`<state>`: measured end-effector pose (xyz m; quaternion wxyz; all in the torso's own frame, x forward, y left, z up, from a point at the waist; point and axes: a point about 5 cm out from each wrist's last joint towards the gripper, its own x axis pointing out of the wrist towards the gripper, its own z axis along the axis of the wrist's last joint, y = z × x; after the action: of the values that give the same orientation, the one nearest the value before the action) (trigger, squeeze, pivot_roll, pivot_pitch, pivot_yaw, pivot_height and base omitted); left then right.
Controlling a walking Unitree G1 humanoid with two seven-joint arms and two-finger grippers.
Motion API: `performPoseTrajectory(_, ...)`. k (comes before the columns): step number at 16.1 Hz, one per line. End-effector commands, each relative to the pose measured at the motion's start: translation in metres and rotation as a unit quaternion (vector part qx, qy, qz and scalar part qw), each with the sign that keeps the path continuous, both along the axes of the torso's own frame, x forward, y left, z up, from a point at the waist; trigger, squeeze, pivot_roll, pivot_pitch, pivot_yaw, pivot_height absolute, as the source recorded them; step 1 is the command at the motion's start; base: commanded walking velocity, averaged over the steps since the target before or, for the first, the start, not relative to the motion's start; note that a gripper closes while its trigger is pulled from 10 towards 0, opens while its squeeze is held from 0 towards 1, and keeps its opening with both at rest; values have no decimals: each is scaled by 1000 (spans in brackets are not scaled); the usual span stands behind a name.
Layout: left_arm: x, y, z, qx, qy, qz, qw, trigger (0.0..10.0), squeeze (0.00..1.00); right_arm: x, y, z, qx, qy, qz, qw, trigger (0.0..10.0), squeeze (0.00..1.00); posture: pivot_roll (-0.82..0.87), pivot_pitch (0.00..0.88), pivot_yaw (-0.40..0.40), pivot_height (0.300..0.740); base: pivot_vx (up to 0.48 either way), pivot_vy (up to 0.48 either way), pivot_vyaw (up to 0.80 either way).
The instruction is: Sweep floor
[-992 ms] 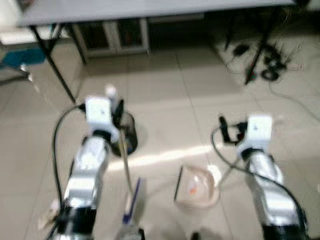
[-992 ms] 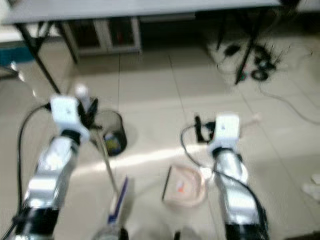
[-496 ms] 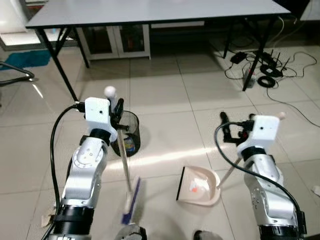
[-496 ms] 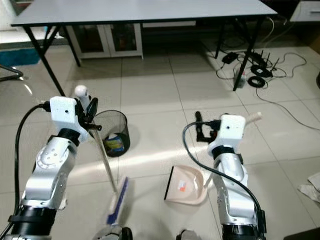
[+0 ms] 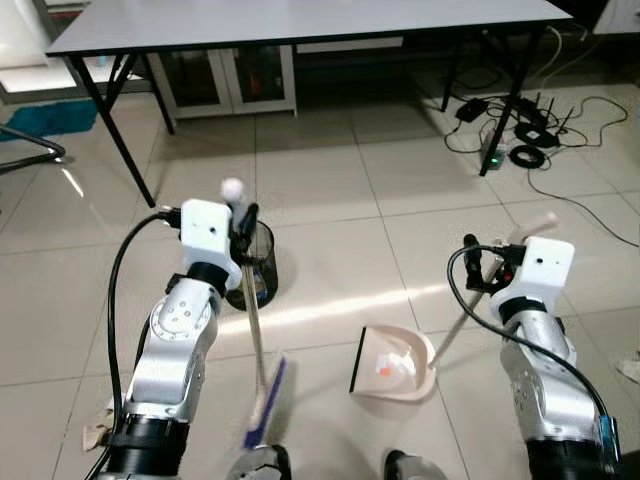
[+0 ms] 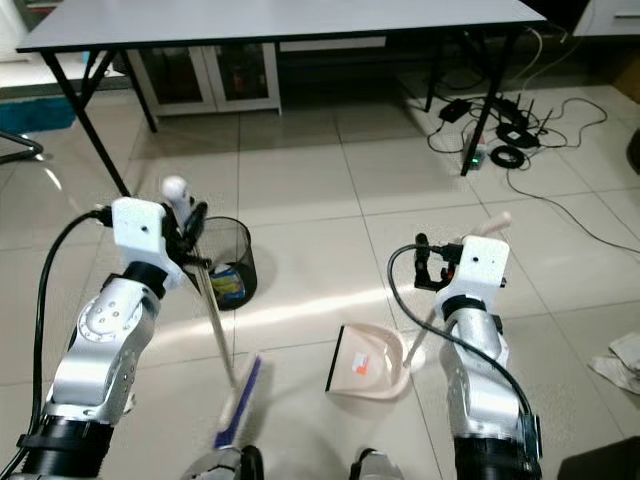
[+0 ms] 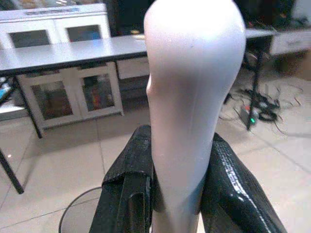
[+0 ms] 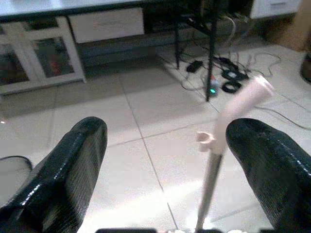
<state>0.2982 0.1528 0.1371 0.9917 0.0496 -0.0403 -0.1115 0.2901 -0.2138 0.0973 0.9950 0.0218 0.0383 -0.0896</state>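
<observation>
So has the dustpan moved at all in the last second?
No. The dustpan lies at the same offset and angle from the wire bin; it is the camera that has shifted.

Left tool [image 7: 177, 194] clamped tight, arm forward; right tool [image 8: 165, 165] spread wide, apparently empty, arm forward.

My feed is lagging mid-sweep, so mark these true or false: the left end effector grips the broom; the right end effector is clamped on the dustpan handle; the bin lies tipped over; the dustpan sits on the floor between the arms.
1. The left end effector grips the broom. True.
2. The right end effector is clamped on the dustpan handle. False: its fingers are spread, the handle between them untouched.
3. The bin lies tipped over. False: it stands upright.
4. The dustpan sits on the floor between the arms. True.
</observation>
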Motion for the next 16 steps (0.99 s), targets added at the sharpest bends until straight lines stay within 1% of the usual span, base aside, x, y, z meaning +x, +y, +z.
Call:
performPoseTrajectory(1, -5, 1, -7, 30, 13, -19, 999, 10000, 0, 6, -7, -6, 2, 4, -18, 1000, 10000, 1000, 29, 154, 64, 740, 0, 0, 0)
performPoseTrajectory(2, -6, 1, -8, 36, 14, -25, 999, 10000, 0, 8, -8, -8, 4, 6, -22, 1000, 10000, 1000, 32, 160, 64, 740, 0, 0, 0)
performPoseTrajectory(3, -9, 1, -9, 46, 15, -35, 998, 10000, 0, 14, -12, -12, 12, 13, -38, 999, 10000, 1000, 44, 177, 64, 740, 0, 0, 0)
performPoseTrajectory(6, -14, 3, -8, 49, 15, -35, 998, 10000, 0, 22, -15, -19, 26, 23, -53, 998, 10000, 1000, 60, 198, 69, 740, 0, 0, 0)
performPoseTrajectory(7, -16, 5, -6, 52, 11, -35, 998, 10000, 0, 22, -16, -21, 32, 21, -59, 998, 10000, 1000, 69, 214, 73, 740, 0, 0, 0)
performPoseTrajectory(8, -17, 6, -2, 55, 3, -35, 998, 10000, 0, 24, -18, -22, 34, 16, -65, 997, 10000, 1000, 70, 226, 80, 740, 0, 0, 0)
performPoseTrajectory(10, -17, 9, 3, 44, -9, -30, 999, 10000, 0, 25, -20, -21, 38, 5, -75, 996, 10000, 1000, 67, 245, 86, 740, 0, 0, 0)
performPoseTrajectory(11, -14, 7, 11, 36, -16, -32, 999, 10000, 0, 27, -20, -14, 43, -20, -77, 996, 10000, 1000, 71, 251, 87, 740, 0, 0, 0)
performPoseTrajectory(12, -12, 5, 16, 34, -27, -31, 999, 10000, 0, 27, -19, -11, 27, -19, -72, 997, 10000, 969, 74, 259, 90, 740, 0, 0, 0)
performPoseTrajectory(13, -10, 3, 19, 34, -31, -30, 998, 10000, 0, 25, -17, -10, 25, -24, -67, 997, 10000, 141, 68, 266, 90, 740, 0, 0, 0)
performPoseTrajectory(14, -9, 0, 20, 33, -34, -33, 998, 10000, 0, 20, -14, -6, 26, -38, -62, 997, 10000, 0, 62, 265, 92, 740, 0, 0, 0)
performPoseTrajectory(15, -9, -2, 22, 27, -42, -33, 998, 10000, 0, 13, -9, 0, 22, -62, -50, 997, 10000, 0, 58, 264, 92, 740, 0, 0, 0)
performPoseTrajectory(16, -8, -3, 22, 25, -43, -33, 998, 10000, 0, 9, -6, 5, 23, -76, -44, 996, 10000, 0, 47, 260, 93, 740, 0, 0, 0)
